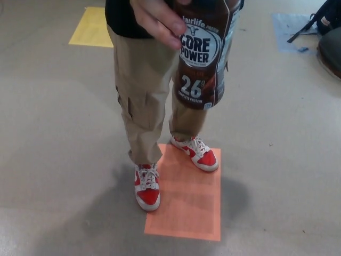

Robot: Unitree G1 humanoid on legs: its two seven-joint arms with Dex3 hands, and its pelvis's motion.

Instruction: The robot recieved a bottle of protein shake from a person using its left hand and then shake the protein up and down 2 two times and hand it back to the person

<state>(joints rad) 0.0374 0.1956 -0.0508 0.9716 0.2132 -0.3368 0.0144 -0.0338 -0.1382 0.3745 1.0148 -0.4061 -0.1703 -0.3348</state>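
Note:
A dark brown protein shake bottle [205, 53] with a "Core Power" label hangs upright near the top centre of the head view. A person's hand [157, 18] grips it from the left side near its upper part. The bottle's top is cut off by the frame's edge. The person stands right behind it in khaki trousers [139, 85] and red and white shoes [147, 186]. Neither of my hands shows in this view.
An orange rectangle [189, 202] marks the floor under the person's feet. A yellow patch [91, 26] lies at the far left, a blue patch [290, 29] at the far right. A black bag [329, 18] and a dark object sit at the right edge.

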